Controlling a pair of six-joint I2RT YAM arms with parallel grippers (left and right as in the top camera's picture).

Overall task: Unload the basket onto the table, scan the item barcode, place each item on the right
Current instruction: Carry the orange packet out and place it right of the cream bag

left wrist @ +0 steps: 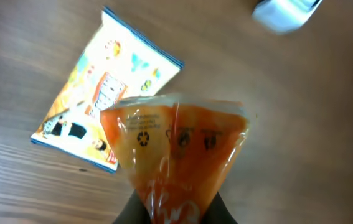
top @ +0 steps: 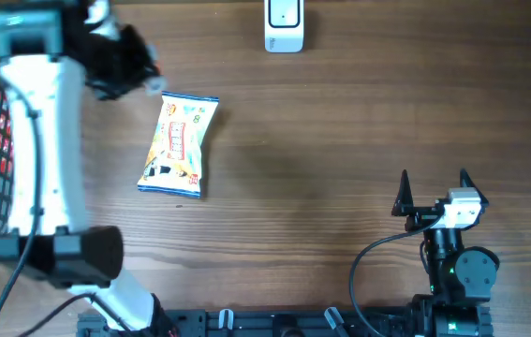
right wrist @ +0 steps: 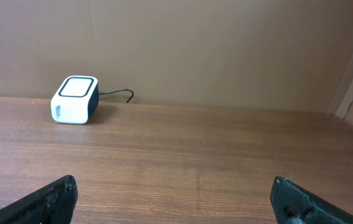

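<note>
Nearest, on the right, the right gripper (top: 434, 180) stands with its fingers wide apart, holding nothing. Farther in, left of centre, a blue-edged snack packet (top: 179, 145) lies flat on the desk (top: 340, 131). Beyond it, the left gripper (top: 129, 65) is clamped on an orange packet (left wrist: 176, 137), held above the desk. At the far edge sits the white barcode scanner (top: 284, 28).

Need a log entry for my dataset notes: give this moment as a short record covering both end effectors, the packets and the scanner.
left end effector: shut on the orange packet
right end effector: open, empty, apart from every item
printed packet: lying flat on the table, untouched
scanner: white box at the far edge, cable behind it
scan status: orange packet not at the scanner
</note>
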